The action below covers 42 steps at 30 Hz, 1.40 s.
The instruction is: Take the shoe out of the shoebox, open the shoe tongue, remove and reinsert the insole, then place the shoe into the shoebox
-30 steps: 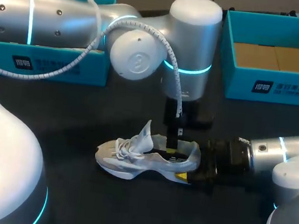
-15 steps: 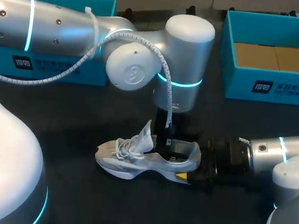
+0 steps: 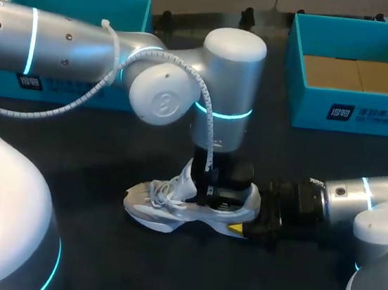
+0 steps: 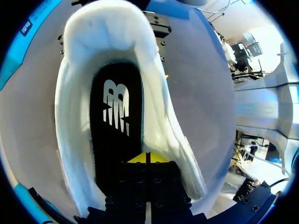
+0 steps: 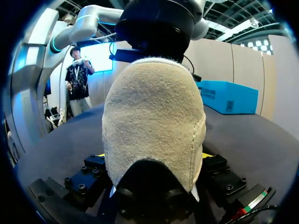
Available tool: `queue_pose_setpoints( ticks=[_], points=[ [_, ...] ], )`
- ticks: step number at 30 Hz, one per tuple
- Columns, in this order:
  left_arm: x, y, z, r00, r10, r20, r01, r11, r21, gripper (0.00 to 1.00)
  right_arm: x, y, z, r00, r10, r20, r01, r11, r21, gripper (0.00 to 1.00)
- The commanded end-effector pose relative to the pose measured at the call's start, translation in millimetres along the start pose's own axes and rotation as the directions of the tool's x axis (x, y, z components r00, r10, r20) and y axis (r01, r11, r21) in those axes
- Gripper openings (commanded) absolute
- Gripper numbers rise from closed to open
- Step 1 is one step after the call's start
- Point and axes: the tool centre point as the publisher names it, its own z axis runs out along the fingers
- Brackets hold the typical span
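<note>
The shoe (image 3: 173, 202) lies out of its box on the dark table (image 3: 130, 264), sole down, toe toward my left and heel toward my right, in front of the two teal boxes (image 3: 354, 111); the right gripper (image 3: 245, 220) comes in level from the heel end and is clamped on the heel (image 5: 154, 126), a yellow tip showing at either side of the suede; the left gripper (image 4: 148, 157) hangs straight down into the mouth of the shoe with its two tips pressed together and nothing between them, just above the black insole (image 4: 117, 121); the tongue (image 3: 189, 176) stands up ahead of it. I judge the shoe light and soft in the upper, so it would skid or fold if pushed without the heel clamp; the padded collar (image 4: 161, 126) gives way easily, while the heel counter is the stiff part and the sound place to hold; the insole looks thin, floppy and lying flat against the bed, with little to catch on; its rear edge near the heel is probably the best place to pinch, lifted slowly so that it peels and bends out without creasing.
</note>
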Motion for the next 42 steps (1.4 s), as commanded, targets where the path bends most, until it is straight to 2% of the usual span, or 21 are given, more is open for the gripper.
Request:
queue_pose_setpoints(
  ticks=[1,9,10,13,16,19,23,29,42],
  points=[
    [2.3,-2,6,1.0,0.001,0.009,-0.001,1.0,0.0,0.0,0.2,1.0,0,1.0,0.0,0.0,0.0,1.0,0.005,0.0],
    [1.5,-5,4,1.0,0.006,0.016,-0.006,1.0,0.019,0.0,0.2,1.0,0,1.0,0.0,0.0,0.0,1.0,0.005,0.0],
    [1.8,-6,5,1.0,0.009,0.024,-0.01,1.0,0.027,0.07,0.2,1.0,0,1.0,0.0,0.0,0.0,1.0,0.005,0.0],
    [-0.2,-10,8,0.998,-0.013,0.068,0.01,0.998,0.055,0.15,0.2,1.0,0,1.0,0.0,0.0,0.0,1.0,0.005,0.0],
    [-4.2,-13,11,0.994,-0.026,0.103,0.019,0.998,0.062,0.16,0.2,1.0,0,1.0,0.0,0.0,0.0,1.0,0.005,0.0],
    [-8.1,-15,14,0.991,-0.03,0.128,0.022,0.997,0.069,0.21,0.2,1.0,0,1.0,0.0,0.0,0.0,1.0,0.005,0.0],
    [-10.6,-15,15,0.986,-0.029,0.165,0.015,0.996,0.085,0.33,0.2,1.0,0,1.0,0.0,0.0,0.0,1.0,0.005,0.0],
    [-20.4,-18,16,0.968,-0.036,0.249,0.011,0.995,0.102,0.43,0.2,1.0,0,1.0,0.0,0.0,0.0,1.0,0.005,0.0],
    [-45.0,-22,17,0.924,-0.081,0.374,0.047,0.994,0.1,0.41,0.2,1.0,0,1.0,0.0,0.0,0.0,1.0,0.005,0.0]
  ],
)
